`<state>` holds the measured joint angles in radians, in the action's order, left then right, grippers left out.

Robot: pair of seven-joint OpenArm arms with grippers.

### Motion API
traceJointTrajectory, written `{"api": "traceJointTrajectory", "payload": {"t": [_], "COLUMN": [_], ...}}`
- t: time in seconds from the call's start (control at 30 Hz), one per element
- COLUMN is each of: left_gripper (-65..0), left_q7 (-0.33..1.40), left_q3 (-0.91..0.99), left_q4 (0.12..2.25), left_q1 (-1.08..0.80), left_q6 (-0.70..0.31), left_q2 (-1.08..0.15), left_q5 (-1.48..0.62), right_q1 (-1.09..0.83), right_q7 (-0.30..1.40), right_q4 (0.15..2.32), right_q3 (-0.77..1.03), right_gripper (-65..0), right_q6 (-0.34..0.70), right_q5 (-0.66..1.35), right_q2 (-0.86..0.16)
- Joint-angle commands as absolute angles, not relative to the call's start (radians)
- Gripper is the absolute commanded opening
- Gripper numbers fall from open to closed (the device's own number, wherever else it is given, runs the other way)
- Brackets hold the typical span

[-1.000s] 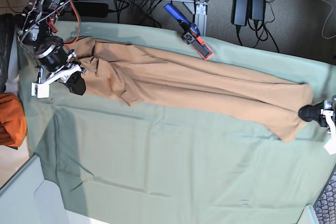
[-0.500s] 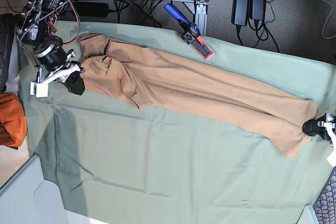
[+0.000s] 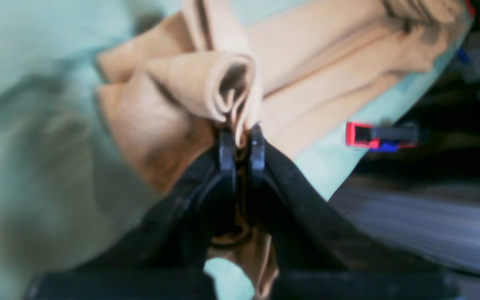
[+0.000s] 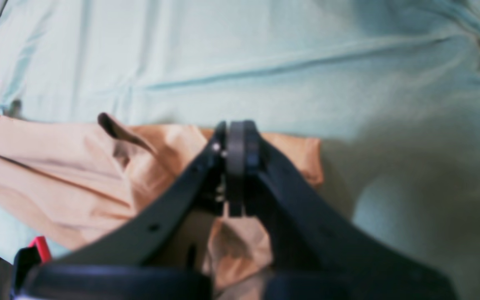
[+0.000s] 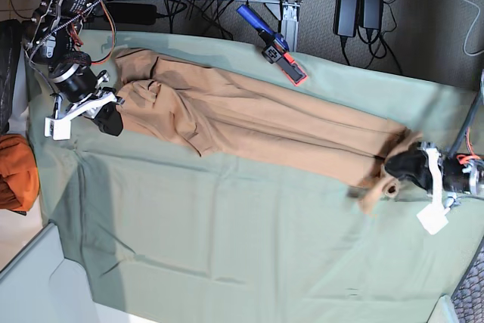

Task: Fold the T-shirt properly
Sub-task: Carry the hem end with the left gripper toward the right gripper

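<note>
A table draped in a sage-green cloth [image 5: 227,240] fills the overhead view, with cables and power bricks on the floor behind it. One tan T-shirt [image 5: 257,122] lies across the cloth's far half as a long narrow band running from one arm to the other.

There are two grippers. The left gripper [image 3: 240,143] pinches one bunched, curled end of the shirt between nearly closed jaws. The right gripper [image 4: 236,166] has its jaws pressed together at the shirt's other end; fabric lies around and beneath them, though whether any is actually caught is hard to see.

One red, blue and black clamp [image 5: 274,46] lies at the table's far edge, just beside the shirt. One darker orange cloth bundle [image 5: 15,173] sits off the table's side.

Likely risks: the left grip holds only a thin rolled fold, which could slip free under tension. Carrying that end over while the band is rumpled could lock in a crooked fold. The shirt could also snag the clamp.
</note>
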<state>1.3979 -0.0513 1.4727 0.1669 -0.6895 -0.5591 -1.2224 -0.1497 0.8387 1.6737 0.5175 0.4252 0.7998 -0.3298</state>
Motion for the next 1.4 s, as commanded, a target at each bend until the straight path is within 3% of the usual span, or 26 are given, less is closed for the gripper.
{"api": "traceJointTrajectory", "payload": {"t": [0.0, 0.43, 1.23, 1.27, 1.37], "left_gripper": [-65.0, -65.0, -65.0, -61.7, -43.4], "left_q7": [1.375, 1.314, 1.289, 1.287, 1.281], "left_q3": [-0.066, -0.152, -0.238, -0.238, -0.238], "left_q4": [1.509, 1.541, 1.541, 1.541, 1.541], "left_q1": [0.179, 0.180, 0.188, 0.187, 0.185], "left_q6": [-0.698, -0.698, -0.698, -0.698, -0.698], "left_q2": [-0.563, -0.396, -0.311, -0.310, -0.310], "left_q5": [-1.223, -1.078, -1.020, -1.020, -1.036], "right_q1": [-0.139, -0.139, -0.139, -0.139, -0.139], "right_q7": [0.818, 0.819, 0.820, 0.820, 0.820], "right_q4": [1.693, 1.693, 1.693, 1.693, 1.693], "right_q3": [0.525, 0.525, 0.525, 0.525, 0.525], "right_gripper": [-65.0, -65.0, -65.0, -65.0, -65.0], "right_q6": [0.546, 0.546, 0.546, 0.546, 0.546], "right_q5": [0.815, 0.815, 0.816, 0.816, 0.816], "right_q2": [-0.346, -0.346, -0.346, -0.346, -0.346]}}
